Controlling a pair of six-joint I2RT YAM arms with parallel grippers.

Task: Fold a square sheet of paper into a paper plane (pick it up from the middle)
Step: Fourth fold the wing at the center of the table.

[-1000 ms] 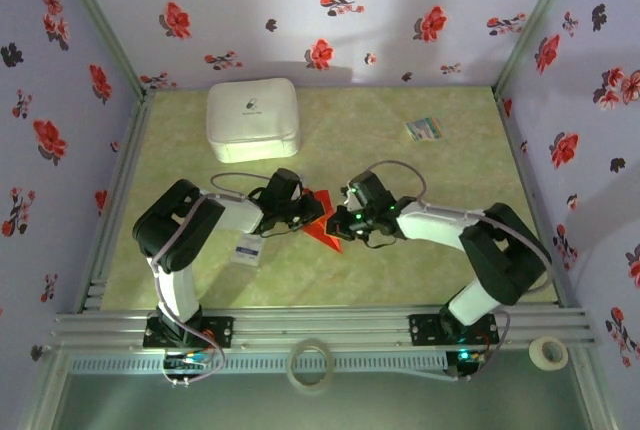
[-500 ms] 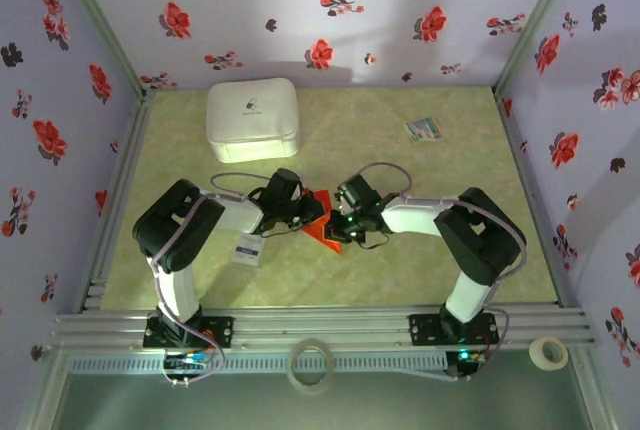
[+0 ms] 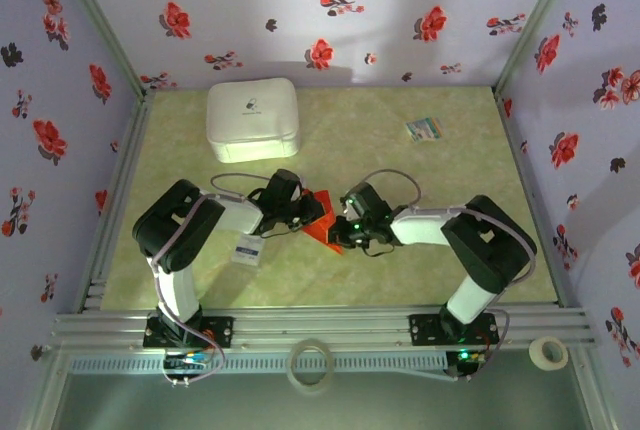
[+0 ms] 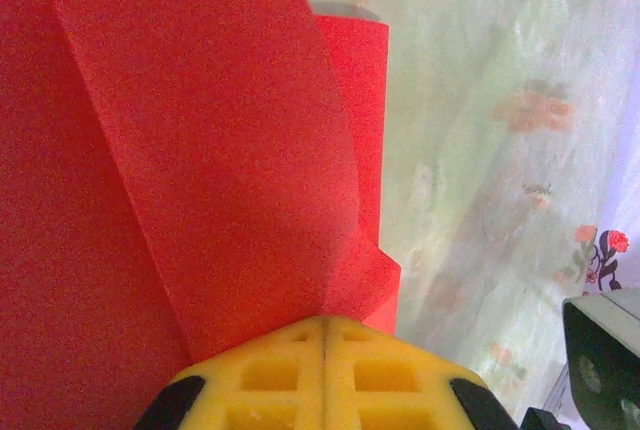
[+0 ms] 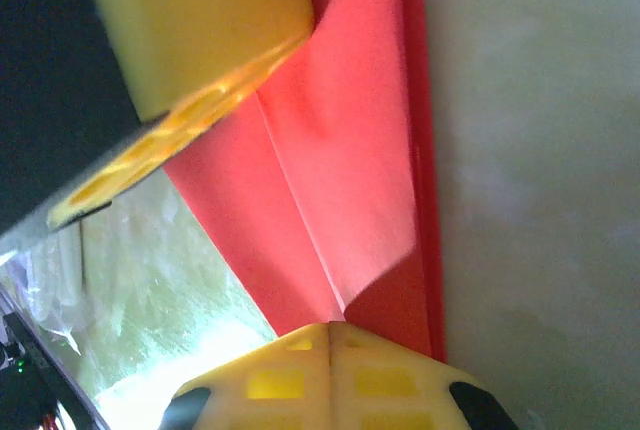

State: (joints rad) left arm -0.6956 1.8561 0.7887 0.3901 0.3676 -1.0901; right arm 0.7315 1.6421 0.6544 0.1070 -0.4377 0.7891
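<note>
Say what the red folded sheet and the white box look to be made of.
The red paper: thin matte paper, likely; it holds sharp creases and its flaps curl. The white box: smooth, rounded corners, faint sheen; perhaps plastic or coated fabric, unclear from above.

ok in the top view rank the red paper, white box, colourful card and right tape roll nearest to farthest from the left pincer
1. red paper: pinched in the left pincer itself, mid-table.
2. white box: behind it, far left.
3. colourful card: far right of the table.
4. right tape roll: near-right corner, past the rails.
</note>
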